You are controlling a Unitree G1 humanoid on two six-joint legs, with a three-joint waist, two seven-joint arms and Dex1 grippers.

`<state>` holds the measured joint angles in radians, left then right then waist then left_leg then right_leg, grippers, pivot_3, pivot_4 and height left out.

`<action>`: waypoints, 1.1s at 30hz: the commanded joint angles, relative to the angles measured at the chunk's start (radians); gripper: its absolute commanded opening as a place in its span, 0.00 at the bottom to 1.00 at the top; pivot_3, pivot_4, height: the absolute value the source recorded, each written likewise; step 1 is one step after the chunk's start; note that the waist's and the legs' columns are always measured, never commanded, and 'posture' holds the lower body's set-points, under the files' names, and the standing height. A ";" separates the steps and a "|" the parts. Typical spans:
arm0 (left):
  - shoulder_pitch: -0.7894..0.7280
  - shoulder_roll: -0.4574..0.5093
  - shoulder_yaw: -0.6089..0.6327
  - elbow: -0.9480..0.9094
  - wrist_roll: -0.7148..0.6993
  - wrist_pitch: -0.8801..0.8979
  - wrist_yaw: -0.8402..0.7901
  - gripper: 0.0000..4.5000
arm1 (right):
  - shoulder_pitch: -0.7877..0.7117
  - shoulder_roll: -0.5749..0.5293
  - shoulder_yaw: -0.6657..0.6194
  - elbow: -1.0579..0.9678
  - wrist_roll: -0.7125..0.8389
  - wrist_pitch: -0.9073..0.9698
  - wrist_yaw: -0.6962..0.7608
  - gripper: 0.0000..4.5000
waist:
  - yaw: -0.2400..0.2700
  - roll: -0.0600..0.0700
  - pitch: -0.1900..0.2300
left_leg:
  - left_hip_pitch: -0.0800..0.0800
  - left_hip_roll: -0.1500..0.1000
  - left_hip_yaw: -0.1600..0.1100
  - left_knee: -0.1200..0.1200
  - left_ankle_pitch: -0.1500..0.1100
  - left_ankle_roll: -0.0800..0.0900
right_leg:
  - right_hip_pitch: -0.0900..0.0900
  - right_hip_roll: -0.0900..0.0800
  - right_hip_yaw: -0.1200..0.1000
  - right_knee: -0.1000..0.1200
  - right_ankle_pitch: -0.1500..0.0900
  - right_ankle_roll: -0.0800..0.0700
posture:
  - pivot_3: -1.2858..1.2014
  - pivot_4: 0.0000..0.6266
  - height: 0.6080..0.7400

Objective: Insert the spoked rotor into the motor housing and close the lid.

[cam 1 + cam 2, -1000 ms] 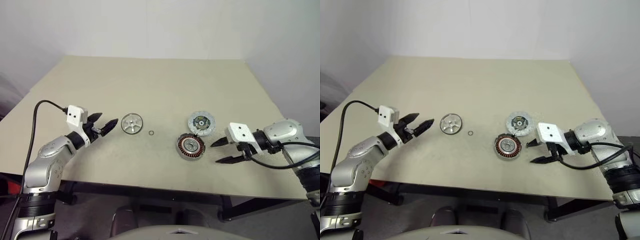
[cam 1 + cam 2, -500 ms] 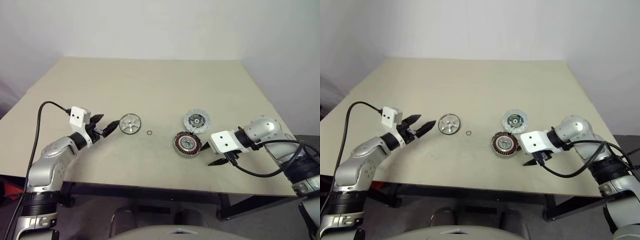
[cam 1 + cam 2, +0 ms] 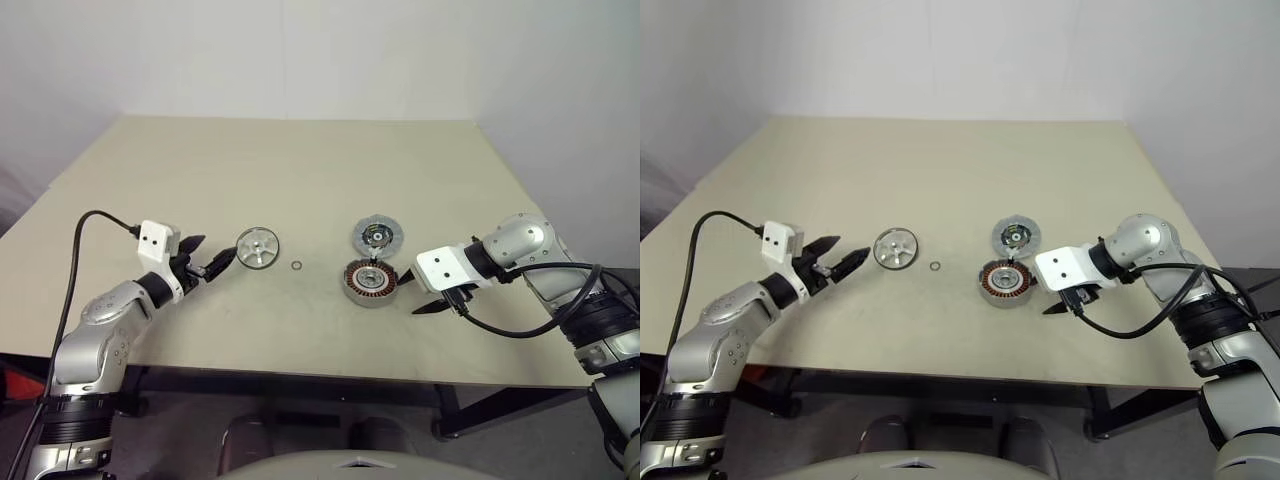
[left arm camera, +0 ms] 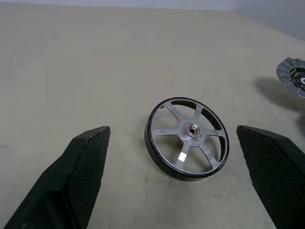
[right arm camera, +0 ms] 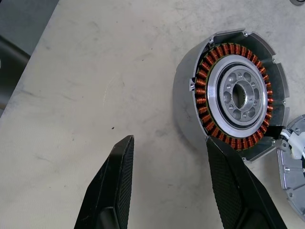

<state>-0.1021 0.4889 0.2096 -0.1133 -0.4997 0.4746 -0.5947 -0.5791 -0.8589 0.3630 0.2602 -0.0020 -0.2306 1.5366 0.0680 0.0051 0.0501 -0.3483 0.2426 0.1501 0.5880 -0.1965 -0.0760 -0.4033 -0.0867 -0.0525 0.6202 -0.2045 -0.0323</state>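
beige table point(image 3: 300, 160) carries four loose parts: one spoked rotor point(image 3: 258, 247), one small ring point(image 3: 297, 265), one motor housing point(image 3: 371, 283) with copper windings, and one lid point(image 3: 377, 235). two grippers are over it.

left gripper point(image 3: 207, 260) has its jaws spread wide with nothing between them; the rotor lies flat on the table just beyond the fingertips, in line with the gap and untouched. in the left wrist view the rotor point(image 4: 187, 138) shows six spokes and a small hub, and the lid point(image 4: 293, 77) is cut off by the frame edge.

right gripper point(image 3: 418, 291) points down at the table with jaws parted and empty; the housing sits just beside them, on the side toward the rotor. in the right wrist view the housing point(image 5: 233, 95) lies close beside one finger point(image 5: 236, 186), whose tip overlaps its wall; whether they touch cannot be told. the lid point(image 5: 293, 167) there is cut off, with a wire running from it to the housing. the ring lies between rotor and housing, well apart from both sets of jaws.
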 commanded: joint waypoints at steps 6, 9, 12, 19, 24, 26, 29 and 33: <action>-0.026 0.018 0.026 -0.023 0.002 -0.015 0.000 1.00 | 0.006 0.009 -0.013 -0.009 -0.003 0.014 -0.011 0.60 | 0.003 0.000 0.000 | 0.000 0.000 0.000 0.000 0.000 0.000 | 0.000 0.000 0.000 0.000 0.000 0.000 | 0.52 0.00 1.00; -0.029 0.023 0.028 -0.022 0.002 -0.015 -0.002 1.00 | 0.026 0.002 -0.012 0.002 -0.014 0.005 -0.017 0.60 | 0.005 0.000 0.000 | -0.001 0.000 0.000 0.000 0.000 0.001 | 0.000 0.000 0.000 -0.001 0.000 0.000 | 0.52 0.00 1.00; -0.033 0.028 0.029 -0.017 0.002 -0.017 -0.002 1.00 | 0.034 0.003 -0.017 -0.009 -0.013 0.009 -0.018 0.60 | 0.005 0.000 0.000 | -0.002 0.000 0.000 0.000 -0.001 0.001 | 0.000 0.000 0.000 -0.002 0.000 -0.001 | 0.52 0.00 1.00; -0.042 0.031 0.031 -0.005 0.007 -0.026 -0.002 1.00 | 0.030 0.015 -0.008 0.001 -0.025 0.003 -0.025 0.60 | 0.004 0.000 0.000 | -0.001 0.000 0.000 0.000 -0.001 0.001 | 0.000 0.000 0.000 -0.001 0.000 0.000 | 0.52 0.00 1.00; -0.033 0.029 0.034 -0.009 0.009 -0.034 0.004 1.00 | 0.011 0.033 -0.002 0.025 -0.043 -0.008 -0.040 0.60 | 0.004 0.000 0.000 | -0.001 0.000 0.000 0.000 -0.001 0.001 | 0.000 0.000 0.000 -0.001 0.000 0.000 | 0.52 0.00 1.00; -0.028 0.027 0.036 -0.013 0.011 -0.036 0.008 1.00 | -0.003 0.051 0.005 0.054 -0.059 -0.022 -0.052 0.47 | 0.004 0.000 0.000 | -0.001 0.000 0.000 0.000 -0.001 0.001 | 0.000 0.000 0.000 -0.001 0.000 0.000 | 0.52 0.00 1.00; -0.026 0.026 0.043 -0.017 0.012 -0.038 0.015 1.00 | -0.016 0.073 0.012 0.092 -0.078 -0.045 -0.068 0.25 | 0.003 0.000 0.000 | -0.001 0.000 0.000 0.000 -0.001 0.001 | 0.000 0.000 0.000 -0.001 0.000 0.000 | 0.52 0.00 1.00; -0.022 0.028 0.052 -0.020 0.014 -0.038 0.019 1.00 | -0.023 0.086 0.009 0.112 -0.084 -0.073 -0.074 0.00 | 0.002 -0.002 -0.001 | -0.001 0.000 0.000 0.001 -0.001 0.001 | 0.000 0.000 0.000 -0.001 0.000 0.000 | 0.52 0.00 1.00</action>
<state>-0.1160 0.5061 0.2350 -0.0976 -0.4870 0.4557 -0.5792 -0.5865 -0.7670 0.3698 0.3614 -0.0766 -0.2917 1.4638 0.0704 0.0033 0.0489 -0.3497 0.2420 0.1501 0.5891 -0.1972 -0.0749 -0.4032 -0.0873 -0.0526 0.6192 -0.2043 -0.0327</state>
